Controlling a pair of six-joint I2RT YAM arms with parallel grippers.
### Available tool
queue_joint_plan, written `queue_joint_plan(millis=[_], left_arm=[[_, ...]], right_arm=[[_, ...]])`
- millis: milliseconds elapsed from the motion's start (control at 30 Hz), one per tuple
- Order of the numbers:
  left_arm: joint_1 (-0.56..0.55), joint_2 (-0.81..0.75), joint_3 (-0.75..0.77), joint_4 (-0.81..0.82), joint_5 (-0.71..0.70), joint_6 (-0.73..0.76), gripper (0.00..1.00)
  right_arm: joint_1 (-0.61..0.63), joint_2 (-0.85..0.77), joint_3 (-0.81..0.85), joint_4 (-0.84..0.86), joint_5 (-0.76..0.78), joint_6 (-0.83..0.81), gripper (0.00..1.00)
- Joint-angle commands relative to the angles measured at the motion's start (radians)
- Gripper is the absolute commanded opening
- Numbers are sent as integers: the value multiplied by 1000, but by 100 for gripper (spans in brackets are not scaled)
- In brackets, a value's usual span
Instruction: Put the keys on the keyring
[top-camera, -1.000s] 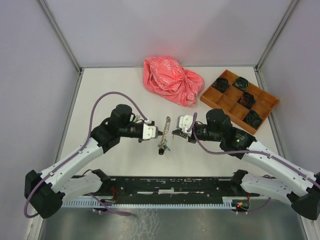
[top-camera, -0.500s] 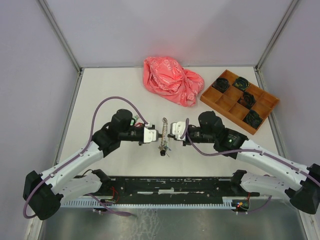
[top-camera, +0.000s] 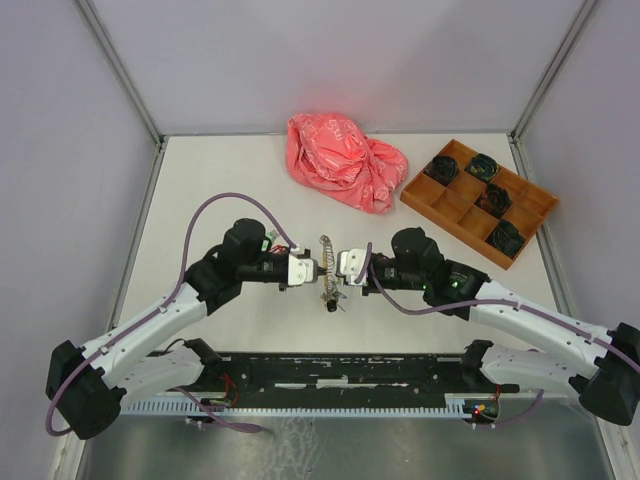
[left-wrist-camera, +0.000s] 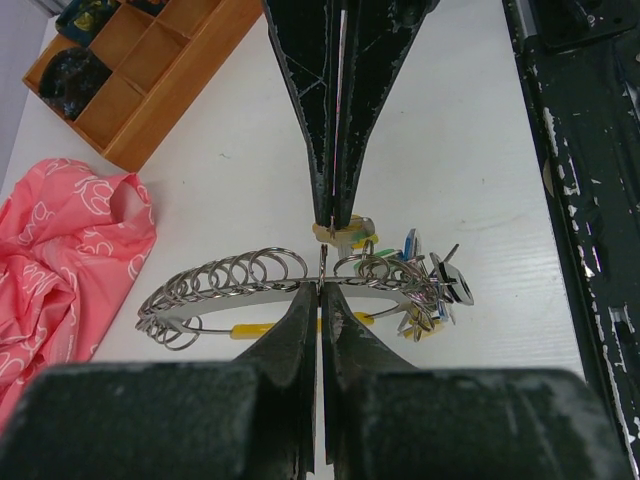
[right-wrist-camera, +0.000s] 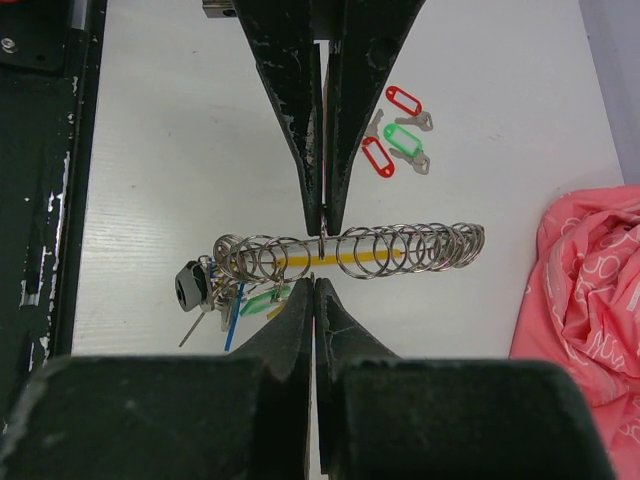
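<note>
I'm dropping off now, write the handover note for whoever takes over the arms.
Left gripper: shut on the keyring at its middle.
Right gripper: shut, tips at the keyring from the opposite side; whether it holds a key is unclear.
Done: a bunch of keys sits at one end of the keyring.
Left: three loose keys, two red-tagged, one green, lie unthreaded on the table.

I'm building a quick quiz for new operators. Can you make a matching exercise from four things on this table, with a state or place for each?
1 keyring
2 wooden tray
3 pink cloth
4 loose keys

A crumpled at the table's far edge
B lying flat, red and green tags
C divided into compartments
D strung with many small loops

Pairs: 1-D, 2-C, 3-A, 4-B
</note>
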Motion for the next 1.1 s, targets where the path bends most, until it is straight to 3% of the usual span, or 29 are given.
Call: queue_joint_plan(millis=[0,1067], left_arm=[[-7,1,8,68,17,-32,3],[-9,25,20,64,35,-46,3]], right_arm=[[5,-24,-4,71,18,-9,1],[8,-21,2,66,-10,0,1]])
